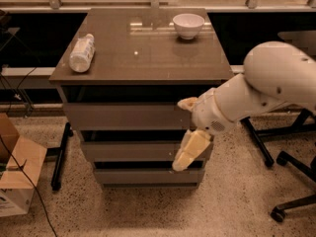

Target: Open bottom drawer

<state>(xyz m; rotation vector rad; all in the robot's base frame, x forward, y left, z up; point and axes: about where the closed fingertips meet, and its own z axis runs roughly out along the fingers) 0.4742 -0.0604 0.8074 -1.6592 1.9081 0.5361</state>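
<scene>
The cabinet [143, 58] has three drawers stepped back toward the floor. The bottom drawer [143, 177] is the lowest and narrowest, with a flat taupe-grey front, and it is shut. My gripper [178, 135] is open in front of the cabinet's right side. Its upper finger [187, 103] lies at the top drawer front [118, 116]. Its lower finger [190, 149] hangs over the middle drawer front [128, 151], with its tip at the dark gap just above the bottom drawer. The arm [266, 90] comes in from the right.
A plastic bottle [82, 53] lies on the cabinet top at the left and a white bowl [188, 25] stands at the back right. A cardboard box [17, 174] sits on the floor at the left. Office chair legs [291, 162] stand at the right.
</scene>
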